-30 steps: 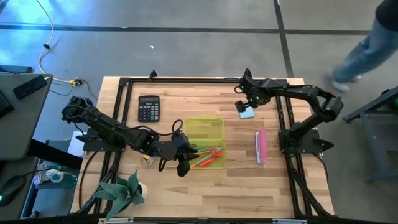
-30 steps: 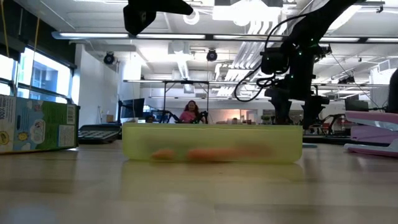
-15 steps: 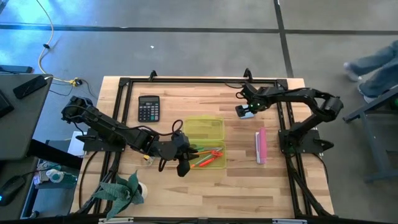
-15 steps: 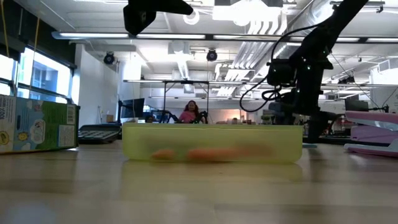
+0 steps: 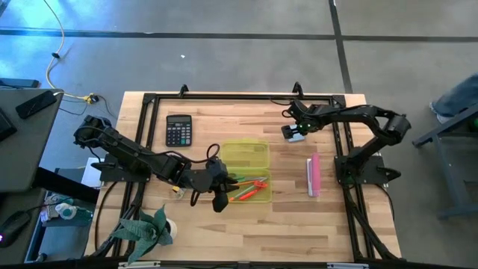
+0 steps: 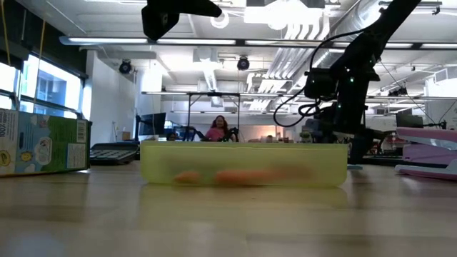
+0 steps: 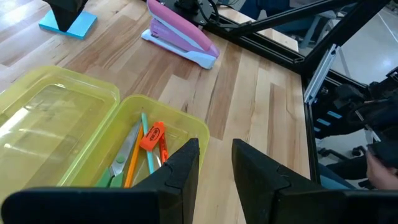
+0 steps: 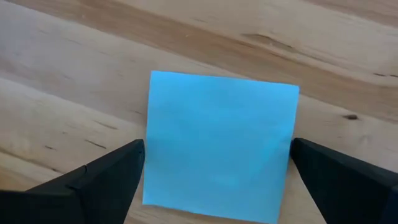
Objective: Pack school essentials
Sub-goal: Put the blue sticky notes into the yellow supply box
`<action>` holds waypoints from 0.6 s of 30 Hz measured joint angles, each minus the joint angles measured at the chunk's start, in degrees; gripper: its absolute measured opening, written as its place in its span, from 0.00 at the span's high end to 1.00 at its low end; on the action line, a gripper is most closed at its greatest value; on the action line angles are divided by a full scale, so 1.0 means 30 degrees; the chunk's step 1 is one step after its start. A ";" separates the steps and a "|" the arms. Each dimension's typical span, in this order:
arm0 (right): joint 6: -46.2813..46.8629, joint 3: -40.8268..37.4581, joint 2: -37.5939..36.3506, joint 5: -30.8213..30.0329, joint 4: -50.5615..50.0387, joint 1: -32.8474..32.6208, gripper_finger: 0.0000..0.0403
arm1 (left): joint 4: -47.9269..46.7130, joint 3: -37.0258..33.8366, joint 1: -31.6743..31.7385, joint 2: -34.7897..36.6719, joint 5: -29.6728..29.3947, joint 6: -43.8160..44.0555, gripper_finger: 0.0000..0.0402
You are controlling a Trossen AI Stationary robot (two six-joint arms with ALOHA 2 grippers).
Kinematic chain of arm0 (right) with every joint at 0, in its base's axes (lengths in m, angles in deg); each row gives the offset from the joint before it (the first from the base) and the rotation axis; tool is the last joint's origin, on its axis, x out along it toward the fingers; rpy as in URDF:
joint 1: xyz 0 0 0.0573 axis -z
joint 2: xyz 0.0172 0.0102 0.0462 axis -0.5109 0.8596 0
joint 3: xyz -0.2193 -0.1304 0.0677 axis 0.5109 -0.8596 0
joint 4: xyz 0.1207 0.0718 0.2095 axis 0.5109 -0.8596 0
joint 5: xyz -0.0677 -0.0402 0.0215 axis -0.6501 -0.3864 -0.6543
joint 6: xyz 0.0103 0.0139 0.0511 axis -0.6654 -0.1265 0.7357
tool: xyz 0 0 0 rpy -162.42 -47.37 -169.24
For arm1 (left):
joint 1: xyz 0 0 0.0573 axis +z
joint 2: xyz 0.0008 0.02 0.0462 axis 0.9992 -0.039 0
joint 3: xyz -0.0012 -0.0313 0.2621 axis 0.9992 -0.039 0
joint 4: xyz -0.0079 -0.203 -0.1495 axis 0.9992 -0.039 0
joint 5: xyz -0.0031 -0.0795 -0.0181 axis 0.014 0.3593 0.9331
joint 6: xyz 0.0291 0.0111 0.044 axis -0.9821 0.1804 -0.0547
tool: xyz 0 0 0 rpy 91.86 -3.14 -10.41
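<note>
A square, plain blue sticky-note pad lies flat between the right gripper's spread jaws.

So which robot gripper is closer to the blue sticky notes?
The right one. The right gripper is directly over the blue sticky-note pad, open, one finger on each side. The left gripper is far away, by the yellow case.

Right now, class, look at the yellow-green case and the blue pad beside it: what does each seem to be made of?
Yellow-green case: probably thin moulded plastic, glossy and translucent, since the wood grain and the contents show through its walls.
Blue sticky-note pad: likely paper, matte, with a flat, square, unreflective face and crisp edges.
</note>
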 joint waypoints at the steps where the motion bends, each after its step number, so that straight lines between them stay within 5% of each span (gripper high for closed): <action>1: 0.0010 0.0000 0.0137 -0.0043 -0.0020 -0.0003 0.01 | 0.0000 0.0000 0.0000 0.0000 0.0000 0.0000 0.79; 18: 0.0918 -0.0058 0.0529 -0.2438 -0.0368 -0.1125 0.03 | 0.0000 0.0000 -0.0003 0.0000 0.0000 0.0000 0.79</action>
